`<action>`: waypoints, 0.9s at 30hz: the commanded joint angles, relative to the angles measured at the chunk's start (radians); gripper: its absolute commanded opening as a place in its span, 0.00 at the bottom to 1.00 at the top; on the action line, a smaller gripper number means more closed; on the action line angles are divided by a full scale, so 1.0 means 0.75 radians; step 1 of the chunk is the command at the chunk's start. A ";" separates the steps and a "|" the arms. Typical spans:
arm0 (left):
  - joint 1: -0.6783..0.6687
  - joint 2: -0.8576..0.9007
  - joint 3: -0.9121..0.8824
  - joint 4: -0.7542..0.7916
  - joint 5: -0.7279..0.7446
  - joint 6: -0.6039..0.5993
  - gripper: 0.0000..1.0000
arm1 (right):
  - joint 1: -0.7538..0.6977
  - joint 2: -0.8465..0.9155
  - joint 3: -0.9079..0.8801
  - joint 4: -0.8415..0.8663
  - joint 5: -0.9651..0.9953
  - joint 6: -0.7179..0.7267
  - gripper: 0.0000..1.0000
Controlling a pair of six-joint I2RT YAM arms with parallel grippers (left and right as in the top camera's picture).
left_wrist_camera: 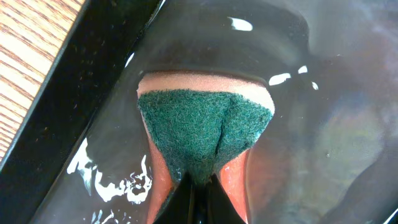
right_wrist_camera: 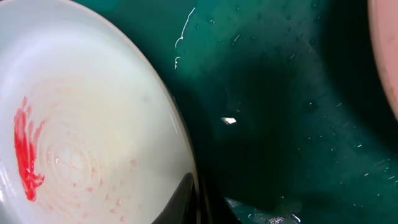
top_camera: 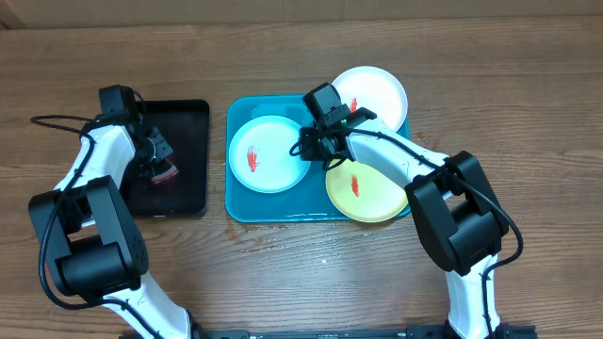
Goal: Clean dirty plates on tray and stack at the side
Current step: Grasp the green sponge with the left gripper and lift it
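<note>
**Right pincer (right_wrist_camera: 196,193) nipped on a plate rim, sponge ready in the left**

Closest to the right wrist camera, the two dark fingertips sit almost together with the edge of the blue-rimmed plate (right_wrist_camera: 81,124) between them, so the pincer looks closed on that rim. Just past them the pale bowl of the plate carries a red smear (right_wrist_camera: 25,149) on its far side, with faint pink specks around it. Beyond the rim is the wet floor of the blue tray (right_wrist_camera: 280,93).

From overhead, that plate lies in the left half of the tray. The yellow-green plate (top_camera: 372,193), also smeared, lies to its right, and the white plate (top_camera: 377,94) sits at the tray's far right corner.

Well apart, over the black tray (top_camera: 188,118), the left pincer (left_wrist_camera: 198,186) is clamped on a sponge (left_wrist_camera: 205,130). Its green scouring face points towards the fingers, above a shallow film of water.

The step in hand appears to be steadying the first plate for wiping. To do it well:

- Keep the bite on the rim firm but shallow.
- Hold the plate level and low over the blue tray so drips fall inside.
- Bring the sponge in pink face down and pass it across the smear towards the held edge, so the plate is not pushed out of the grip.
</note>
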 commanded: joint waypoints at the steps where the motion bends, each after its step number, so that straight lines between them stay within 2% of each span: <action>1: -0.003 0.030 0.007 -0.022 -0.012 -0.018 0.04 | 0.001 0.009 0.024 0.003 0.038 -0.009 0.04; 13: -0.068 -0.002 0.367 -0.394 -0.008 0.146 0.04 | 0.000 0.009 0.024 -0.003 0.036 -0.007 0.04; 19: -0.124 -0.002 0.419 -0.430 -0.005 0.264 0.04 | -0.005 0.009 0.024 -0.008 -0.016 -0.008 0.04; 27: -0.131 0.023 0.376 -0.397 -0.123 0.288 0.04 | -0.005 0.009 0.024 -0.013 -0.023 -0.009 0.04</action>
